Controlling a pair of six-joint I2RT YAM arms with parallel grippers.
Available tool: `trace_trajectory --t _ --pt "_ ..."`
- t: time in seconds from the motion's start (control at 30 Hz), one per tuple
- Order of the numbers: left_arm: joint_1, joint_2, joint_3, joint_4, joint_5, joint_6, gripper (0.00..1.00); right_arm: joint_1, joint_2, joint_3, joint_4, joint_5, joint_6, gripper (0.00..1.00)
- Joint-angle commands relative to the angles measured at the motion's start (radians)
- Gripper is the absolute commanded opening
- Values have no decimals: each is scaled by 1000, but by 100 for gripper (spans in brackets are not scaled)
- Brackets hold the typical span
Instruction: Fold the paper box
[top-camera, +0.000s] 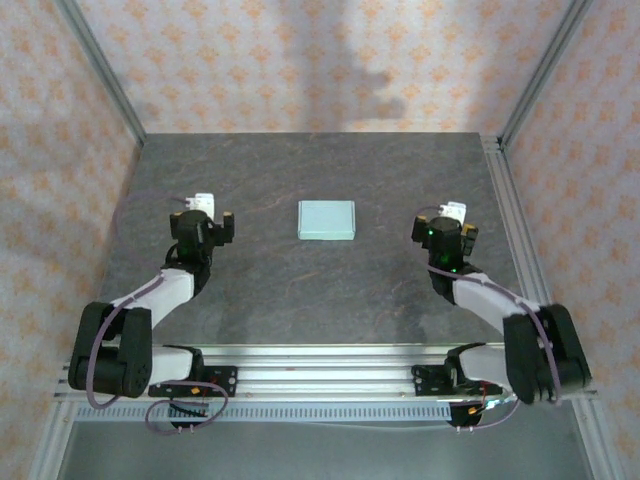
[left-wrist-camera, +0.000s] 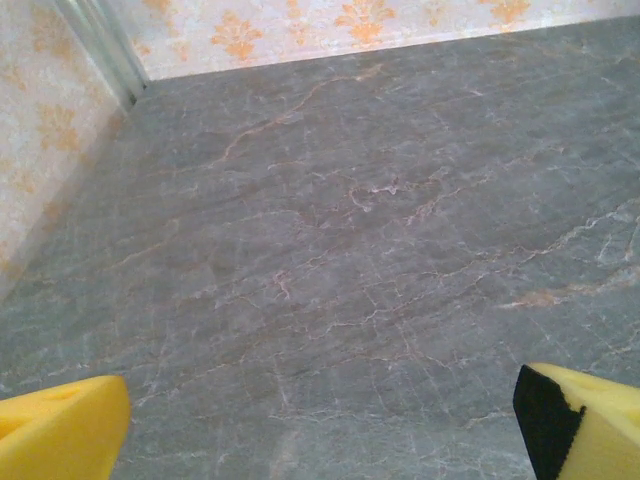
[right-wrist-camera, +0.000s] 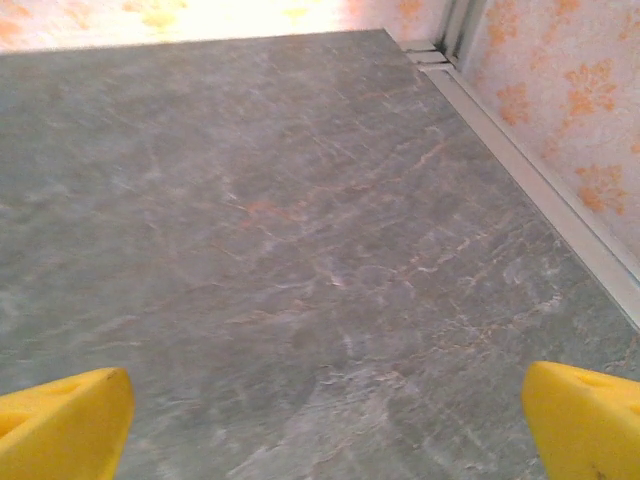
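Paper box (top-camera: 326, 219), seen overhead, sits between left pincer (top-camera: 206, 212) and right pincer (top-camera: 446, 224) (both released).

The counter (top-camera: 300, 290) looks like smooth grey stone. The paper box (top-camera: 326, 219) is pale, matt card.

The paper box (top-camera: 326, 219) is pale mint green, plain. The table (top-camera: 300, 290) is dark grey, marble-veined with faint pinkish streaks. The walls (top-camera: 300, 60) are cream with orange floral motifs. The left gripper (left-wrist-camera: 320, 425) and right gripper (right-wrist-camera: 322, 422) have yellow fingers.
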Motion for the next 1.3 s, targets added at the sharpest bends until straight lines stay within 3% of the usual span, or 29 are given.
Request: trace_trajectory --t 0.0,0.13,0.2,0.3,0.37,0.7,1.0,1.27 --pt "8 -7 0 88 38 -73 100 -32 112 -49 323 27 -81 99" --pt "11 1 20 61 37 -71 100 -86 226 -80 500 -38 -45 100" --pt "13 -3 23 42 20 -38 100 -142 213 -84 457 -142 2 100" --pt "40 -16 21 22 15 -38 100 -199 292 -138 651 -219 45 100" --pt "43 -23 16 22 18 -47 100 -217 250 -132 572 -252 60 100" --pt "42 -51 -49 46 42 -113 100 -222 269 -86 514 -255 62 100" --pt "11 160 -101 315 57 -89 100 -222 266 -78 498 -254 62 99" --pt "2 213 -69 297 -5 -108 100 -219 270 -72 487 -248 62 99"
